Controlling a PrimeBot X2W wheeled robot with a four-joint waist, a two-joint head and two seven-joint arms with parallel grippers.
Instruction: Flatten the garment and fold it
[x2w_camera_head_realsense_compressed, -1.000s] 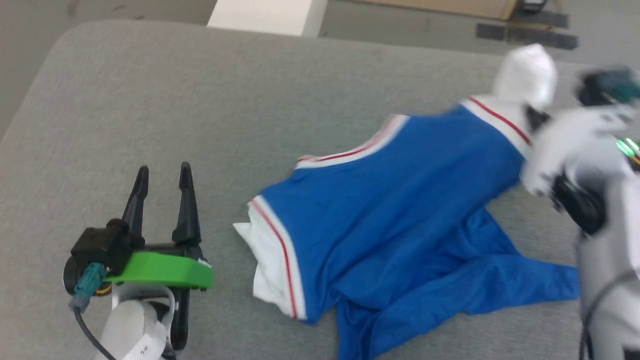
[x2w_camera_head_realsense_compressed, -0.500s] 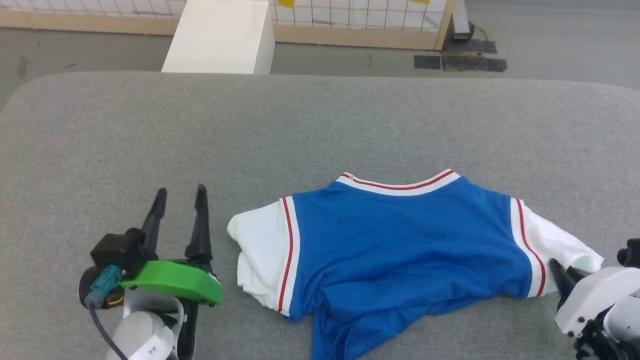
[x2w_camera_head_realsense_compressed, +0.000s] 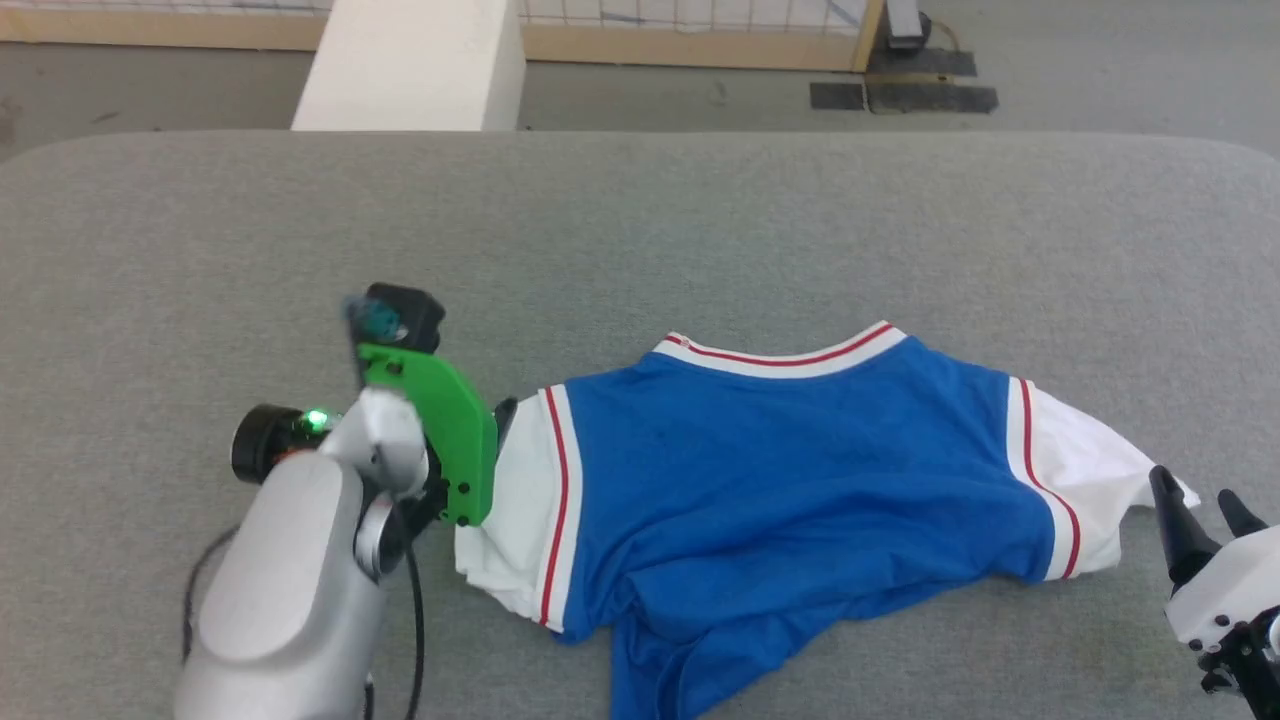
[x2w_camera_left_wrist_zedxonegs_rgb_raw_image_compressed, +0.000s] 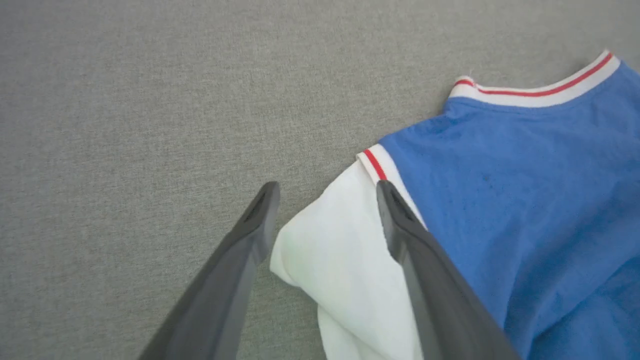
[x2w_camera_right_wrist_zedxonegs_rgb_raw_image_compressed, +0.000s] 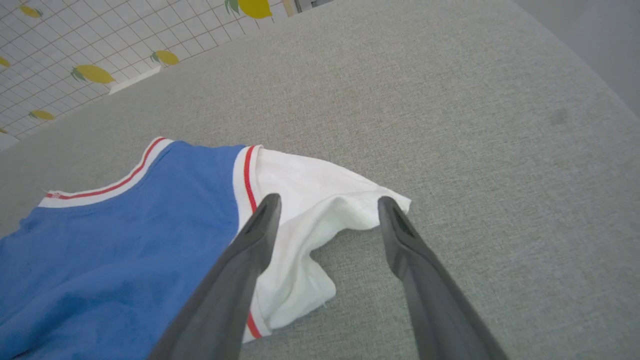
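While the garment (x2w_camera_head_realsense_compressed: 780, 470) lies rumpled on the table (x2w_camera_head_realsense_compressed: 640, 220), its long axis running sleeve to sleeve between the arms, the left gripper (x2w_camera_left_wrist_zedxonegs_rgb_raw_image_compressed: 327, 186) stands wide astride the left sleeve (x2w_camera_left_wrist_zedxonegs_rgb_raw_image_compressed: 340, 250) and looks nearer. The right gripper (x2w_camera_right_wrist_zedxonegs_rgb_raw_image_compressed: 329, 199), also wide and empty, frames the other sleeve (x2w_camera_right_wrist_zedxonegs_rgb_raw_image_compressed: 320, 190).

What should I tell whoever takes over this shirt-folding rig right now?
Left gripper: open, fingers either side of the left white sleeve, not closed on it.
Right gripper: open at the right white sleeve, holding nothing.
Garment: on the grey table, collar far side, lower part bunched.
Done: roughly spread. Left: smooth sleeves and hem, then fold.
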